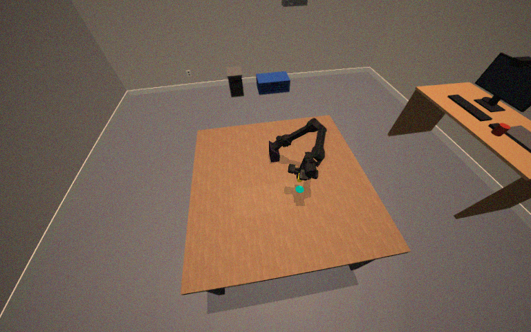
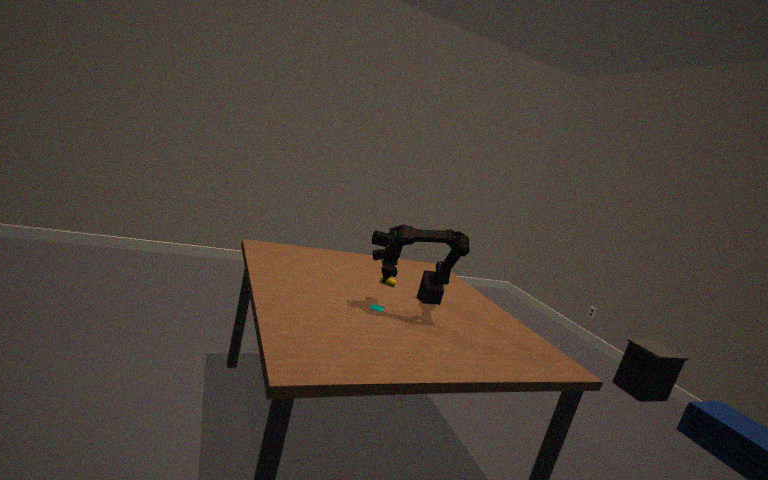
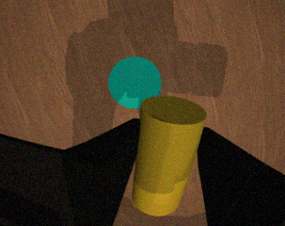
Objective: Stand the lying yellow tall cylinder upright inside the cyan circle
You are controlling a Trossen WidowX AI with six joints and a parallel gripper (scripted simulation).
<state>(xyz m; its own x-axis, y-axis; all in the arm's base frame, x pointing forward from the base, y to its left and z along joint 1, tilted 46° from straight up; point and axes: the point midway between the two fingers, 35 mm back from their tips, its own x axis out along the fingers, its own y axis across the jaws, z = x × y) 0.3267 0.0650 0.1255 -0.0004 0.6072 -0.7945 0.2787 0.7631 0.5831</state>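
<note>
My gripper [image 2: 388, 277] [image 3: 169, 131] is shut on the yellow tall cylinder [image 1: 299, 177] [image 2: 389, 281] [image 3: 167, 151], which hangs in the air above the table. In the exterior view the cylinder is tilted, nearer to lying than upright. In the wrist view one flat end faces toward the top of the view. The cyan circle [image 1: 299, 189] [image 2: 377, 308] [image 3: 134, 80] lies flat on the table, below the gripper. In the wrist view it shows just beyond and to the left of the cylinder's end. The arm's shadow falls on and around the circle.
The wooden table [image 1: 235, 230] [image 2: 340, 350] bears the arm, whose base [image 1: 274, 152] [image 2: 430, 287] stands behind the gripper in the top view. A separate desk [image 1: 445, 96] with a monitor and red mug [image 1: 500, 129] stands at the right, away from the arm.
</note>
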